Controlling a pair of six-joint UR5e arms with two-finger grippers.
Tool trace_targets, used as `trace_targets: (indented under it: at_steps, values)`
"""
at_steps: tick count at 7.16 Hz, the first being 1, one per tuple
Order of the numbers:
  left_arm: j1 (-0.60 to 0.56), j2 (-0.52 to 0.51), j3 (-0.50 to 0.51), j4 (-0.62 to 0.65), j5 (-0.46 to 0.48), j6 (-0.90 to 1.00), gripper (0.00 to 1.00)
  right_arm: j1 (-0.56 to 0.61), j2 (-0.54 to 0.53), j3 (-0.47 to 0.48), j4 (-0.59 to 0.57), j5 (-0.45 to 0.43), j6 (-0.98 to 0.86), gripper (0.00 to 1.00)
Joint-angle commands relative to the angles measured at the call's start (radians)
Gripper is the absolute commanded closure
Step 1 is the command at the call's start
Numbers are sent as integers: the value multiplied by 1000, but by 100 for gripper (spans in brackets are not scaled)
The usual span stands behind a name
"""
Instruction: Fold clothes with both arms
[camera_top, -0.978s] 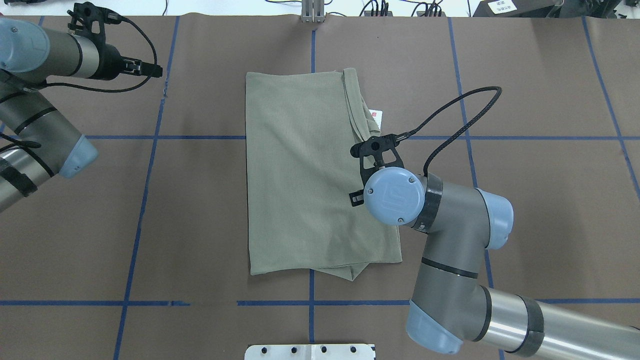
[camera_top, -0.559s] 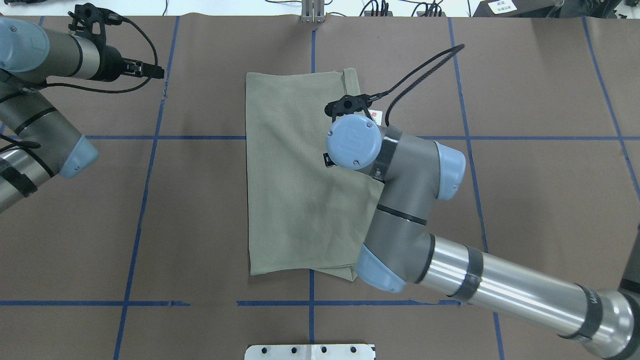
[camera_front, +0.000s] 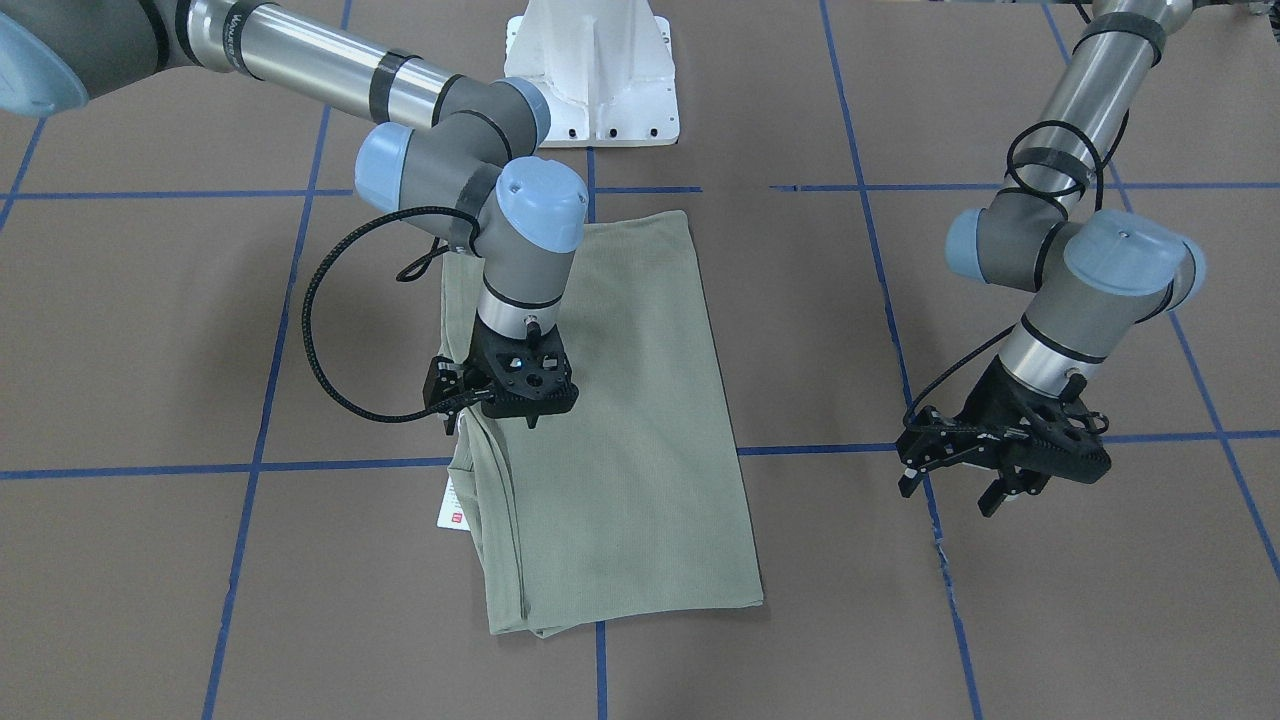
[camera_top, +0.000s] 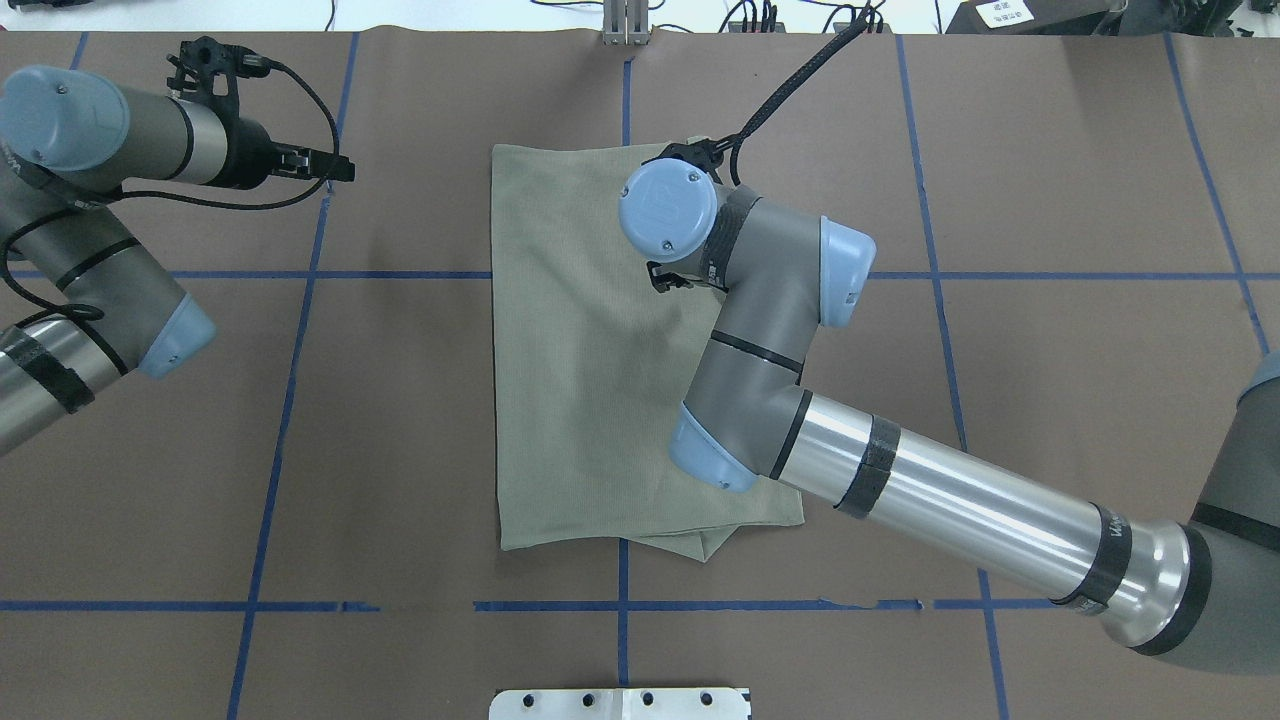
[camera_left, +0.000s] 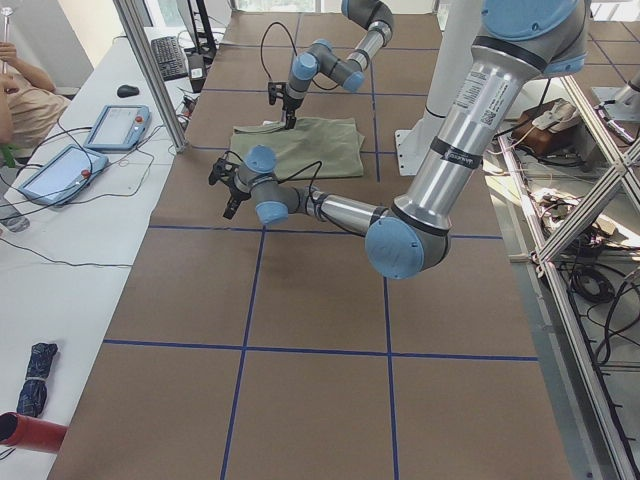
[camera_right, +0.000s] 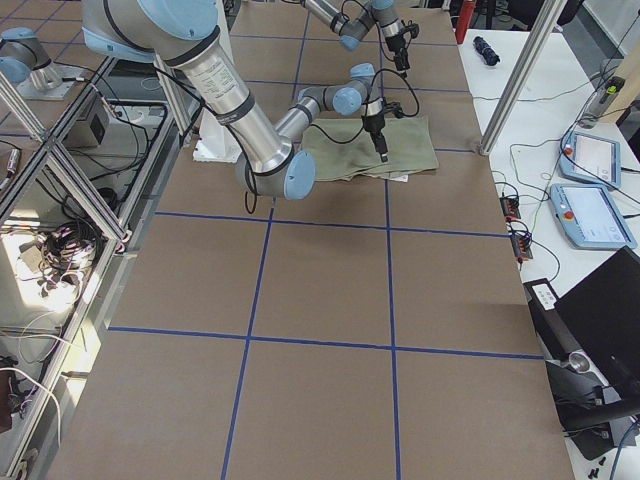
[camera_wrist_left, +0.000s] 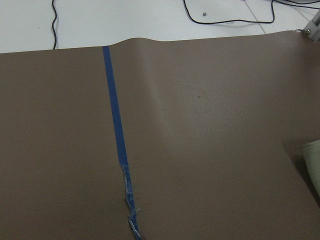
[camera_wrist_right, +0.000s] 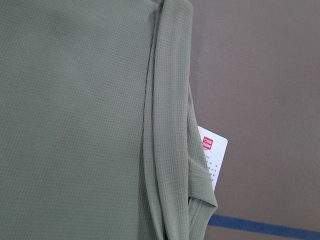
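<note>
The sage-green clothes (camera_top: 580, 380) lie folded into a long flat rectangle in the middle of the table, also seen in the front view (camera_front: 620, 430). A white hang tag (camera_front: 452, 505) pokes out from under the layered edge; the right wrist view shows the same tag (camera_wrist_right: 212, 157) beside the knit folds (camera_wrist_right: 75, 125). My right gripper (camera_front: 528, 415) hovers low over the shirt near that edge, pointing down (camera_top: 668, 280); it is open. It holds no cloth. My left gripper (camera_front: 1005, 495) hangs open over bare table, well away from the shirt (camera_top: 340, 165).
The white pedestal base (camera_front: 590, 70) stands at the robot's side of the table. Blue tape lines cross the brown cover, with a torn stretch (camera_wrist_left: 129, 200) below the left gripper. A side table with tablets (camera_left: 115, 125) and a seated person (camera_left: 20, 95) lies beyond the far edge.
The right arm has swept over the shirt from its middle right edge toward the far end. The shirt has not shifted. The left gripper has drifted slightly toward the shirt.
</note>
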Motion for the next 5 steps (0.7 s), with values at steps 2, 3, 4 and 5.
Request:
trace_targets:
  at_steps: [2,3,4,5]
  values:
    - [4,0,2,-4,-1,-1,0,2,-21,-16,-6,1,-27,0]
    - [4,0,2,-4,-1,-1,0,3,-26,-20,-9,1,-30,0]
    - [4,0,5,-6,-1,-1,0,8,-29,-28,-12,0,-71,0]
    - [4,5,4,-6,-1,-1,0,12,-44,-28,-13,0,-82,0]
